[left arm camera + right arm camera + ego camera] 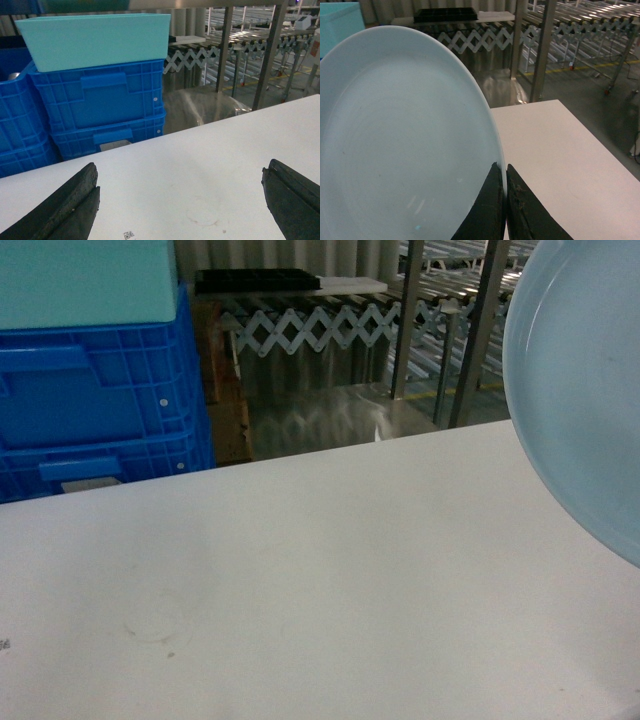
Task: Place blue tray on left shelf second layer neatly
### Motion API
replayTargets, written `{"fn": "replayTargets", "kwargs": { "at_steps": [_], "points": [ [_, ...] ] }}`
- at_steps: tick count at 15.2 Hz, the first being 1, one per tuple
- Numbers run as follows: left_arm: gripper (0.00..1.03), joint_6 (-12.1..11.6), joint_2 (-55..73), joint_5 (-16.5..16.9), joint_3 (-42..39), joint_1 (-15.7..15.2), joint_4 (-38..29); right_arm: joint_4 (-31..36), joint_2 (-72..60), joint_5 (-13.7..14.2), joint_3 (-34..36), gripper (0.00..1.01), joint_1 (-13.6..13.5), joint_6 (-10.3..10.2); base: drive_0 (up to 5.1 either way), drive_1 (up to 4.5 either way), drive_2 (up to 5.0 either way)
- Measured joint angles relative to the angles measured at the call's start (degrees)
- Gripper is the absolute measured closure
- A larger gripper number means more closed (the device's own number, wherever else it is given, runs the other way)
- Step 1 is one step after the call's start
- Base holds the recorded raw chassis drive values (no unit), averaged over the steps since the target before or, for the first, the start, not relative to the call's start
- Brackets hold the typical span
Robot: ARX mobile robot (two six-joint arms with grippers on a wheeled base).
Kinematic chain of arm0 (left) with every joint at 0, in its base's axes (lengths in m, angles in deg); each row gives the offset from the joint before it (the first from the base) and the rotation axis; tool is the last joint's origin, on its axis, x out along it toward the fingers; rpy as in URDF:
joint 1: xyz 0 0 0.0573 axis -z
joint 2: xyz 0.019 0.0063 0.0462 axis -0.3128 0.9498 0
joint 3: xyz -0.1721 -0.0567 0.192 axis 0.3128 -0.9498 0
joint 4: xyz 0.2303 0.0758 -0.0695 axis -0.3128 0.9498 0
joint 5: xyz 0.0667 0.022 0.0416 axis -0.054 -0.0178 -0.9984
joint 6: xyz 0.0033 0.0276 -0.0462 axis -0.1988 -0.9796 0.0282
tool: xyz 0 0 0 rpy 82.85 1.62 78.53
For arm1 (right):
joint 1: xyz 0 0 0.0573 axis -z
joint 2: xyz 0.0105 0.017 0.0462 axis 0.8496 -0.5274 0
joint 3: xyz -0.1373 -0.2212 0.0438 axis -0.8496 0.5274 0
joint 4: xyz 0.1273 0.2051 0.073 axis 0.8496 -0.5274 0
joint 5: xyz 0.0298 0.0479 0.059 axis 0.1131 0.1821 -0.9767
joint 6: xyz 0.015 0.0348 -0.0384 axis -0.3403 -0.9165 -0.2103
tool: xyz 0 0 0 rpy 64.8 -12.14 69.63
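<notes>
Above white table, blue tray pinched by right fingers

White table bare ahead; stacked blue crates with teal box block far-left edge; rack posts beyond right.

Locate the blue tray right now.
The blue tray is off the white table, pinched by its rim in the right pincer. In the head view it fills the upper right corner, tilted above the table's right edge.
</notes>
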Motion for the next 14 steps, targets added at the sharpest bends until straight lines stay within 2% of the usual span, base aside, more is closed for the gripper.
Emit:
{"fn": "replayTargets", "kwargs": {
  "at_steps": [14],
  "points": [
    [0.05,0.0,0.0,0.0,0.0,0.0,0.0,0.0,0.0,0.0,0.0,0.99,0.0,0.0,-1.5,-1.45,-1.5]
  ]
}}
